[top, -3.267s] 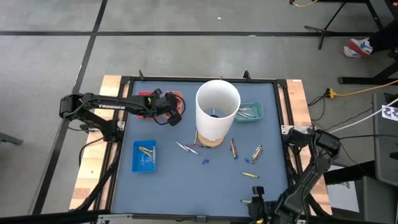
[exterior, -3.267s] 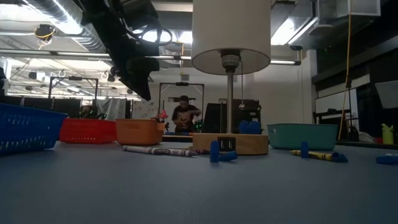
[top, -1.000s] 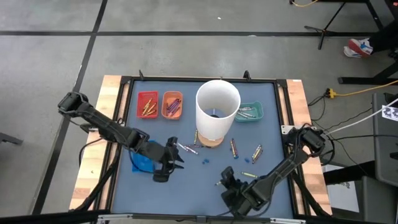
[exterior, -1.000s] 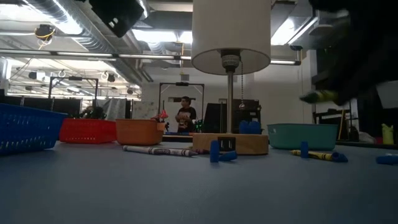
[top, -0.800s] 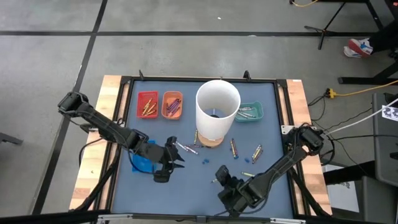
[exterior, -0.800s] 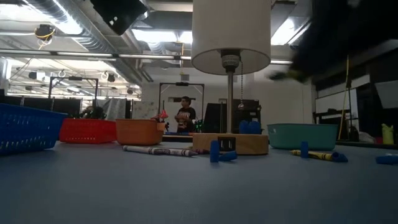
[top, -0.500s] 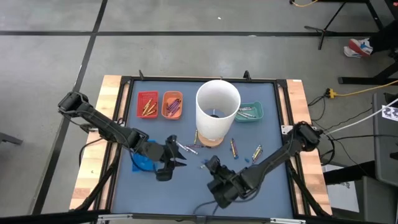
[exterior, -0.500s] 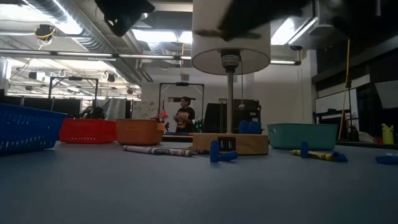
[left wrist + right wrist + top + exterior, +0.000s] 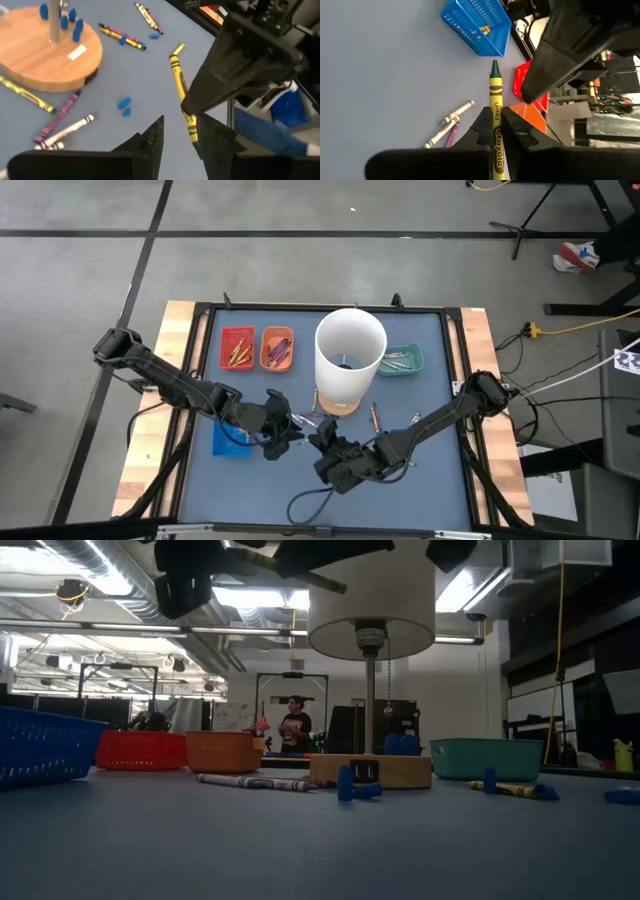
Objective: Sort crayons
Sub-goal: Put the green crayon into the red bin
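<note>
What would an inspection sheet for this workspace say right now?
Surface: blue mat in a black frame.
Job's things: loose crayons by the lamp base; some in the red tray, orange tray, teal tray and blue tray.
Clutter: white lamp mid-table; small blue bits.
Grippers: right gripper shut on a yellow crayon above the mat; left gripper open beside it.
Cables: cords on the floor.
Surroundings: a person far behind.

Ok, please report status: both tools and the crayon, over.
Right tool shut on yellow crayon, held above the table. Left tool open, close beside the crayon, not touching. Lamp stands just behind both.
</note>
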### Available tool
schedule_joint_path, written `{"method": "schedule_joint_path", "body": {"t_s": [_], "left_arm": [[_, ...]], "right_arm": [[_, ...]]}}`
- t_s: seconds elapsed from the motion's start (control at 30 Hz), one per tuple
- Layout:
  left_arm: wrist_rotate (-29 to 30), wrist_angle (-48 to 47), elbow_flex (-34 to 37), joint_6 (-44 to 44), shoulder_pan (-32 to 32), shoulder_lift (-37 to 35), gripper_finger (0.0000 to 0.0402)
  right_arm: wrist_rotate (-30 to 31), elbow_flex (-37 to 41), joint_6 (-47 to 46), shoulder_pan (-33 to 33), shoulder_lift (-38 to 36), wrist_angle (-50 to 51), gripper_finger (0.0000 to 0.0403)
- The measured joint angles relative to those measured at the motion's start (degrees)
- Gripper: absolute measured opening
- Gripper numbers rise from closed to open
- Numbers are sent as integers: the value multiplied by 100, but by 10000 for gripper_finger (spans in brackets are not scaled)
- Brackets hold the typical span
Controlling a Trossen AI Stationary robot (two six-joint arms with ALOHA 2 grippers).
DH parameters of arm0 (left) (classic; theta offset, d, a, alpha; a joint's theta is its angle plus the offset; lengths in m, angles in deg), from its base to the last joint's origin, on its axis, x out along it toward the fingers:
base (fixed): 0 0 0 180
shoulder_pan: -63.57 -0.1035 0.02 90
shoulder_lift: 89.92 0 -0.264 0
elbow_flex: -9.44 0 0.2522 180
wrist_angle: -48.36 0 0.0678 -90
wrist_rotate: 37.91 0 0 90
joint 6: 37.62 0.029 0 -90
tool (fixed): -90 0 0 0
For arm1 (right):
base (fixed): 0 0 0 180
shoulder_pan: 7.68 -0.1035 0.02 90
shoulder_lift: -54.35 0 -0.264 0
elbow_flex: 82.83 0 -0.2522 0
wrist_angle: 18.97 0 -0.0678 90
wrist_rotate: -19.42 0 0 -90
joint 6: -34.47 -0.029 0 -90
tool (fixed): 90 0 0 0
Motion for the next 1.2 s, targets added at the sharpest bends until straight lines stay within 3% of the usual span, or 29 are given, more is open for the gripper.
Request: {"method": "schedule_joint_path", "body": {"t_s": [0.53, 1.0, 1.2], "left_arm": [[-598, -2, -2, -223, -54, 2, 100], [-604, -4, -1, -221, -54, 2, 100], [-601, -5, 0, -223, -54, 2, 77]], "right_arm": [[57, -2, -3, 181, -4, -446, 14], [33, -2, 20, 209, -7, -441, 14], [30, -2, 22, 208, -7, -439, 14]]}}
